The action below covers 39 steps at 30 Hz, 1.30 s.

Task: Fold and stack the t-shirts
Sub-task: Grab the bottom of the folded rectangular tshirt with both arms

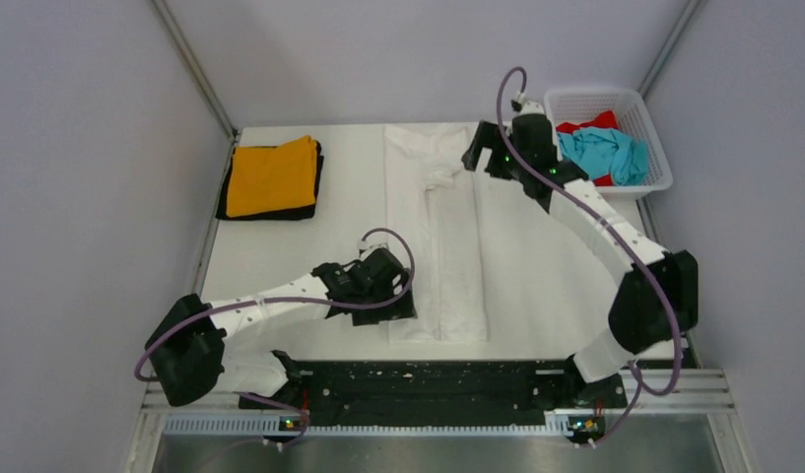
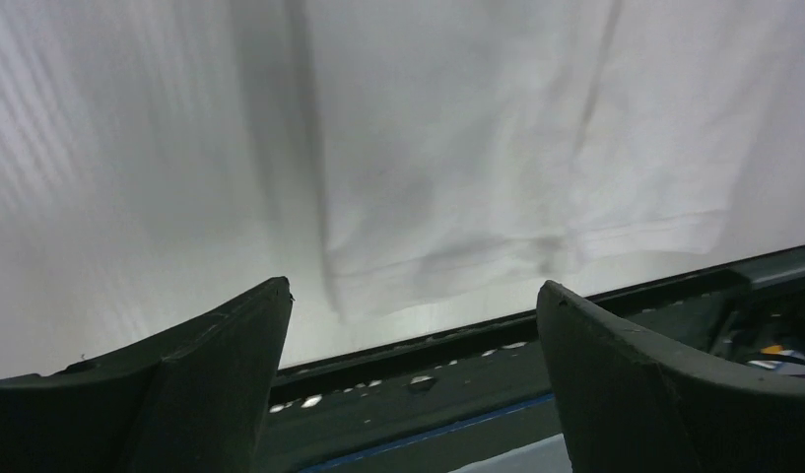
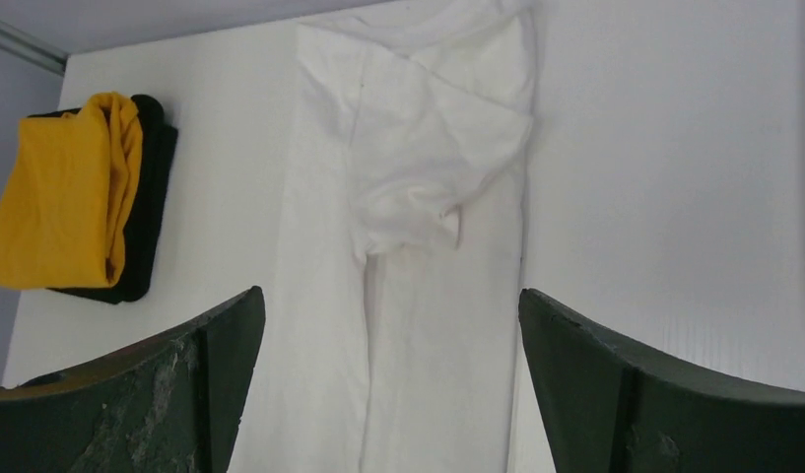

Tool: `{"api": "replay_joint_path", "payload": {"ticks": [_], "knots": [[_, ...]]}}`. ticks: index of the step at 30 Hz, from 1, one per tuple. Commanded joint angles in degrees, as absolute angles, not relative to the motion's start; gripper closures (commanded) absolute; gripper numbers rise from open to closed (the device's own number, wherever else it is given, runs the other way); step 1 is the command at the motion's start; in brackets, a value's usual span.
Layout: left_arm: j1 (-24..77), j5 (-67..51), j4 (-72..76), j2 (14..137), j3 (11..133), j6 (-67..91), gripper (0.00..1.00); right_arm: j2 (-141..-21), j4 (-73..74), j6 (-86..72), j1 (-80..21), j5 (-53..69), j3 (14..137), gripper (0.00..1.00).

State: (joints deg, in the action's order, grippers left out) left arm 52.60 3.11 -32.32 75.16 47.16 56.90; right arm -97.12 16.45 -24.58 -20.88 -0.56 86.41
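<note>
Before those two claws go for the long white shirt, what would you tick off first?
1. Left claw open, empty: ok.
2. Right claw open, empty: ok.
3. White t-shirt folded into a long strip: ok.
4. Its upper part smooth: not ok, rumpled.
5. Left claw by its near hem: ok.
6. Orange t-shirt stacked on black t-shirt, apart from the white one: ok.

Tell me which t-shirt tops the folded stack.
The orange t-shirt, folded atop the black one at far left; the white one lies mid-table; teal one and red one sit in the basket.
</note>
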Motion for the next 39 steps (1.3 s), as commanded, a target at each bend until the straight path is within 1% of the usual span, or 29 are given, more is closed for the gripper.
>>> {"api": "replay_joint_path", "payload": {"ticks": [1, 3, 5, 9, 11, 14, 18, 23, 27, 30, 31, 34, 37, 38, 39], "knots": [[52.30, 0.85, -32.45, 70.25, 38.87, 57.45, 0.01, -84.08, 19.98, -34.39, -25.49, -4.92, 63.15, 0.02], [52.25, -0.95, -29.63, 67.90, 35.26, 57.09, 0.02, -77.27, 20.77, -37.20, -27.50, -4.63, 53.38, 0.02], [52.16, -1.81, -27.27, 66.31, 32.86, 57.25, 0.06, -70.88, 22.09, -39.42, -29.19, -2.74, 46.74, 0.03], [52.21, -4.84, -22.98, 66.38, 30.48, 57.07, 0.20, -59.24, 25.75, -42.63, -31.76, -0.54, 39.34, 0.03], [52.21, -5.28, -20.61, 66.64, 28.63, 58.17, 0.28, -55.25, 25.91, -44.15, -32.44, 2.01, 36.40, 0.04], [52.21, -5.08, -18.27, 67.17, 26.75, 59.65, 0.40, -51.72, 25.55, -47.11, -32.61, 4.30, 31.97, 0.04], [52.21, -4.06, -16.77, 67.84, 25.73, 60.80, 0.49, -49.39, 24.65, -47.96, -32.63, 5.24, 29.18, 0.07], [52.21, -3.19, -16.34, 70.48, 27.26, 60.62, 0.63, -51.51, 25.19, -47.79, -34.35, 8.96, 27.47, 0.14], [52.16, -2.60, -17.48, 72.89, 28.18, 60.88, 0.85, -52.83, 24.72, -48.88, -37.02, 9.86, 25.03, 0.23], [52.21, -1.65, -18.95, 73.93, 28.72, 60.89, 0.98, -53.22, 24.57, -49.72, -37.71, 10.19, 23.20, 0.30], [52.21, -1.92, -18.94, 74.02, 28.69, 60.91, 1.00, -53.37, 24.27, -49.86, -37.80, 10.07, 22.53, 0.32], [52.21, -2.53, -18.47, 73.77, 28.32, 61.02, 1.00, -54.22, 22.54, -50.23, -38.01, 10.50, 20.70, 0.39], [52.29, -2.35, -18.46, 73.03, 27.91, 61.65, 1.00, -56.19, 19.49, -50.51, -38.36, 11.44, 19.37, 0.49], [52.29, -2.36, -18.45, 72.77, 27.79, 61.90, 1.00, -56.99, 18.81, -50.59, -38.59, 11.76, 19.16, 0.58], [52.28, -2.31, -18.17, 72.39, 27.63, 62.14, 1.00, -57.69, 18.29, -50.62, -39.06, 11.97, 19.15, 0.64]]}}
